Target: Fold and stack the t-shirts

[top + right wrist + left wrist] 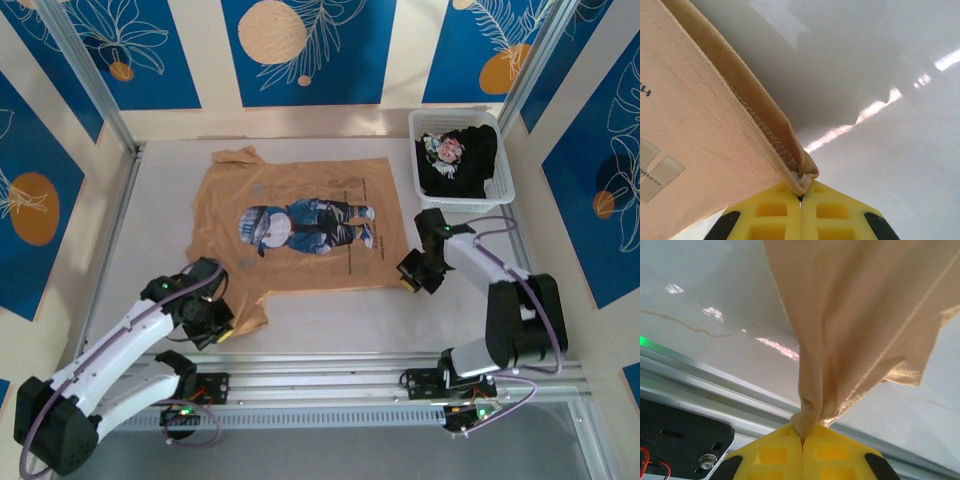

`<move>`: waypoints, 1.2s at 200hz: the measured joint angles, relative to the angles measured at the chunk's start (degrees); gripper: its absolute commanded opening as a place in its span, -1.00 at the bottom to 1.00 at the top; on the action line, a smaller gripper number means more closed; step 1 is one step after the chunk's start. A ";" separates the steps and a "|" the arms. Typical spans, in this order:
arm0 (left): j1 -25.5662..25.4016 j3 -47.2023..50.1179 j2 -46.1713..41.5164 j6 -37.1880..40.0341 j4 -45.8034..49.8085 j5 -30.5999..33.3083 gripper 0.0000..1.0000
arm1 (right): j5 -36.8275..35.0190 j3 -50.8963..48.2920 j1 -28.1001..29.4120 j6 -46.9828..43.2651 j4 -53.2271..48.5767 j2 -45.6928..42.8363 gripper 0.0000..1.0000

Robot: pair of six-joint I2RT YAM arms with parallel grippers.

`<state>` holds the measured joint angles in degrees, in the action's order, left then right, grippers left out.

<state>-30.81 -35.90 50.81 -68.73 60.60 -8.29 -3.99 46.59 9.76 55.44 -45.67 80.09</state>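
The tan-orange t-shirt (pixel 300 225) lies spread flat on the table, its blue and white cartoon figure print facing up. My left gripper (pixel 222 332) is shut on the shirt's near left sleeve; in the left wrist view the cloth (pixel 860 320) bunches into my closed yellow fingers (pixel 770 455). My right gripper (pixel 405 283) is shut on the near right hem corner, and the stitched hem (pixel 765 135) is pinched between its yellow fingers (pixel 835 212). The black t-shirt (pixel 462 160) with a pink-white print sits crumpled in the basket.
A white mesh basket (pixel 503 170) stands at the back right of the table. Aluminium rails (pixel 330 375) run along the near edge. Patterned blue walls close in the back and sides.
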 measured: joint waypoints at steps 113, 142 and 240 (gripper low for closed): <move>-5.01 -31.69 23.19 10.45 -1.68 13.88 -1.00 | 1.27 2.67 -1.49 -3.69 -9.16 -4.00 -1.00; -0.57 -40.57 31.76 16.41 -1.66 15.47 -1.00 | 1.68 8.07 -3.13 -3.89 -9.73 -0.11 -1.00; 7.72 -61.70 48.59 29.66 -1.81 17.62 -1.00 | 1.20 21.64 -4.87 -4.09 -10.60 12.68 -1.00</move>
<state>-23.09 -97.60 99.39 -39.07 58.78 9.32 -2.79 68.23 4.89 51.35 -56.27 92.77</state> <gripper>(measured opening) 0.046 0.065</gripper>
